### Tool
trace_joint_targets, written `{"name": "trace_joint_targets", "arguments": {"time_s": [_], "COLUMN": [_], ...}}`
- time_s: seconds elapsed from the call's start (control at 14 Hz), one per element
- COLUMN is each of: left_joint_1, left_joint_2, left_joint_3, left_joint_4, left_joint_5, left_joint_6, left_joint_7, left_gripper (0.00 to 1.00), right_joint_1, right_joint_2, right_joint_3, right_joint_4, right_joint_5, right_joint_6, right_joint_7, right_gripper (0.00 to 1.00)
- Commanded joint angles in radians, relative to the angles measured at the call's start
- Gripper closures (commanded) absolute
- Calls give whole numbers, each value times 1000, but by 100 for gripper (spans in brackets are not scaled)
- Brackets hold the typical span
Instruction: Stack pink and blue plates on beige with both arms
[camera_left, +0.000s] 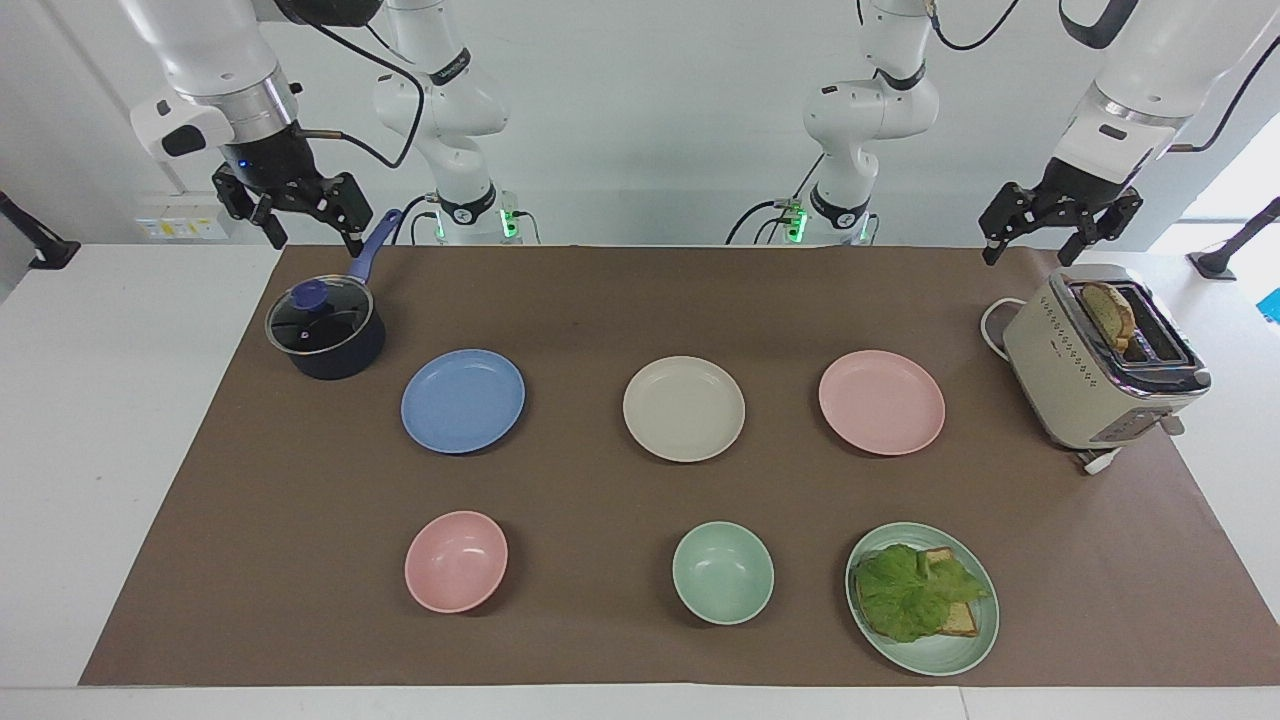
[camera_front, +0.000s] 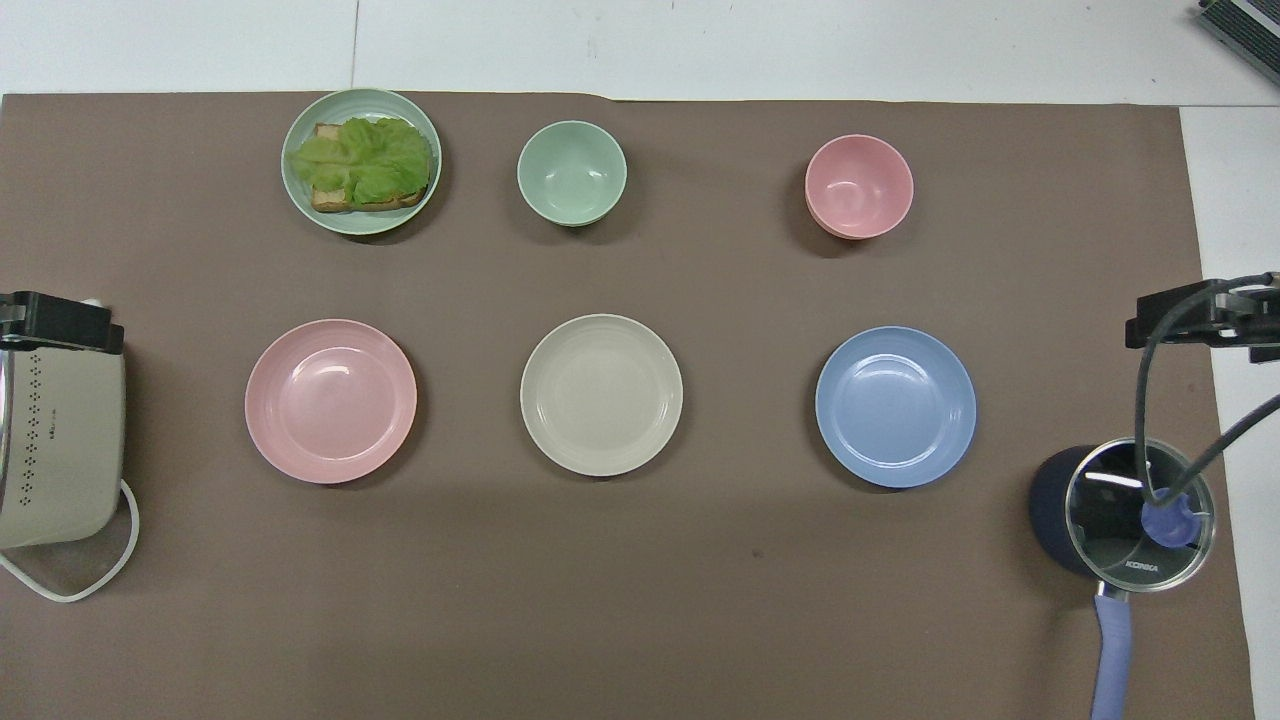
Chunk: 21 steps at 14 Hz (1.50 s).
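Note:
Three equal plates lie in a row across the brown mat. The beige plate (camera_left: 683, 408) (camera_front: 601, 394) is in the middle. The blue plate (camera_left: 462, 400) (camera_front: 895, 406) lies beside it toward the right arm's end, and the pink plate (camera_left: 881, 402) (camera_front: 330, 400) toward the left arm's end. All three are empty and apart from one another. My right gripper (camera_left: 312, 238) (camera_front: 1200, 320) hangs open in the air near the pot. Raised over the toaster, my left gripper (camera_left: 1030, 250) (camera_front: 60, 322) is open and holds nothing.
A dark pot with a glass lid (camera_left: 325, 330) stands near the blue plate. A cream toaster (camera_left: 1095, 370) holding a bread slice stands near the pink plate. Farther from the robots lie a pink bowl (camera_left: 455, 560), a green bowl (camera_left: 722, 572) and a green plate (camera_left: 940, 655) with lettuce on toast.

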Motion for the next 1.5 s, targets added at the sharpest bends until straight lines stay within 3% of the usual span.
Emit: {"name": "trace_joint_targets", "arguments": {"time_s": [0.0, 1.43], "left_joint_1": [-1, 8], "left_joint_2": [-6, -6], "left_joint_3": [1, 4], "left_joint_4": [1, -10], "left_joint_5": [-4, -3], "left_joint_6": [-12, 37], "left_joint_7": [10, 13], "left_gripper": [0, 0], "right_joint_1": [-6, -12], "right_joint_2": [12, 3], "right_joint_3": [5, 7], "right_joint_4": [21, 15], "right_joint_5": [3, 28], "right_joint_6": [-33, -29], "right_joint_7": [-28, -25], "right_gripper": [0, 0]}}
